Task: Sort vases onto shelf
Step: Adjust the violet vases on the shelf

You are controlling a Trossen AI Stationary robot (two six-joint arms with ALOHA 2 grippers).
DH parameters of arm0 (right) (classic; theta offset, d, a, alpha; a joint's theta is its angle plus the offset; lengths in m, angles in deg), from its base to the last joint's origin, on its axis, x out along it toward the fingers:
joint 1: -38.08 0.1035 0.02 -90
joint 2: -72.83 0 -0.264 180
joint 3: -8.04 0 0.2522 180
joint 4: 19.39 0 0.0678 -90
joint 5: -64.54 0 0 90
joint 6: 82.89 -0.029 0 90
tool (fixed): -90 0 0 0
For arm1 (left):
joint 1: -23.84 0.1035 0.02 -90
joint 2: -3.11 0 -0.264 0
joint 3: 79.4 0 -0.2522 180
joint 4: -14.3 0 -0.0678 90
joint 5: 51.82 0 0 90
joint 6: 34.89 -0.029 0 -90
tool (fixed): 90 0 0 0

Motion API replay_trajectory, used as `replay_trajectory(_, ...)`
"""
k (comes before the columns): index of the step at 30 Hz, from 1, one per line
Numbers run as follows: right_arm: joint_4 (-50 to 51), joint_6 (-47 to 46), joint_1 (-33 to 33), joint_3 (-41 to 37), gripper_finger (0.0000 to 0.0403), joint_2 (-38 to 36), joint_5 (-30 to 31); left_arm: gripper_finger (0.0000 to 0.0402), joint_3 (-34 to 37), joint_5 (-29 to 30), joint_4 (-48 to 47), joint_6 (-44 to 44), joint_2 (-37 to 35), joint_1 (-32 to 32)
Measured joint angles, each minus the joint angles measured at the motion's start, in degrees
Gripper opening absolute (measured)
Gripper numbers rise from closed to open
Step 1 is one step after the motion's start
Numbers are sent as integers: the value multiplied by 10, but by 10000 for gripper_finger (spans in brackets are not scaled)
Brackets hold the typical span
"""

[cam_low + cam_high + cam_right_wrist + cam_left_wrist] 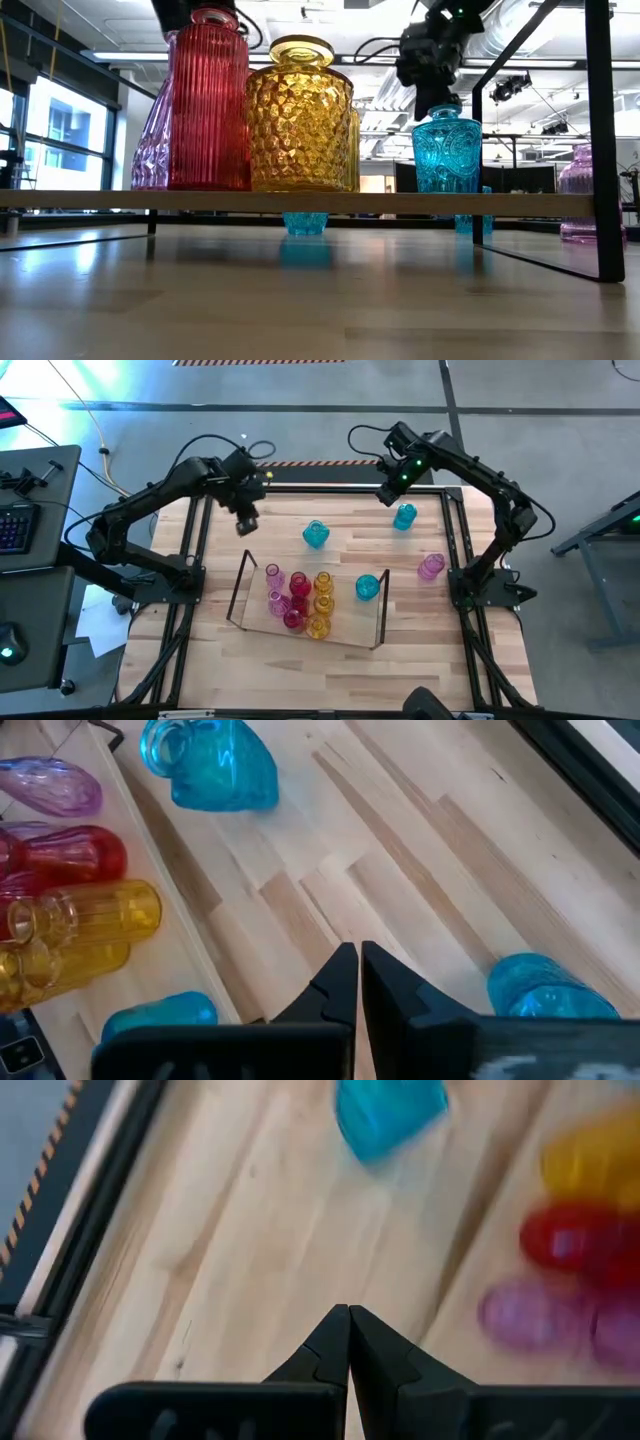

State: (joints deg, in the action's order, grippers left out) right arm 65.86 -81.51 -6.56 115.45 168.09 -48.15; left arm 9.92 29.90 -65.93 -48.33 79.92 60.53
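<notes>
The shelf [252, 618], a wooden board with dark end frames, stands mid-table. Pink, red and yellow vases [298, 600] stand on it in a cluster, and a cyan vase [367, 587] stands on it near its right end. Loose on the wood stand a cyan vase [315, 535], another cyan vase [404, 516] and a pink vase [431, 567]. My left gripper [247, 526] hangs shut over bare wood beyond the shelf's far left corner [348, 1316]. My right gripper [388, 494] hangs shut above the far edge, close to the far cyan vase [545, 992].
The black metal frame [455, 530] runs along the table's sides and far edge, close to both arms. Bare wood [330, 675] lies between the shelf and the near edge. In the low view the shelf board [300, 202] spans the picture.
</notes>
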Motion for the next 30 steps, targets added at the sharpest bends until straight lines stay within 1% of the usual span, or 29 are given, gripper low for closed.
replay_trajectory(3, -3, 1, 0, 0, 0, 0, 0, 0, 0, 2, -37, -76, 0, -8)
replay_trajectory(5, -4, 5, 0, 0, 0, 0, 0, 0, 0, 1, -43, -126, 0, -21)
replay_trajectory(9, -4, 22, 0, 0, 0, 0, 0, 0, 0, 0, -42, -191, 0, -61)
replay_trajectory(15, -4, 48, 0, 0, 0, 0, 0, 0, 0, 60, -40, -273, 1, -120)
replay_trajectory(19, -7, 64, 0, 0, 0, 0, 0, 0, 0, 64, -43, -275, 1, -145)
replay_trajectory(22, -7, 73, 0, 0, 0, 0, 0, 0, 0, 61, -49, -249, 5, -169)
replay_trajectory(25, -6, 84, 0, 0, 0, 0, -1, 0, 0, 43, -60, -220, 16, -200)
replay_trajectory(30, 1, 111, 0, 0, 0, 0, -2, 0, 0, 37, -71, -165, 54, -257)
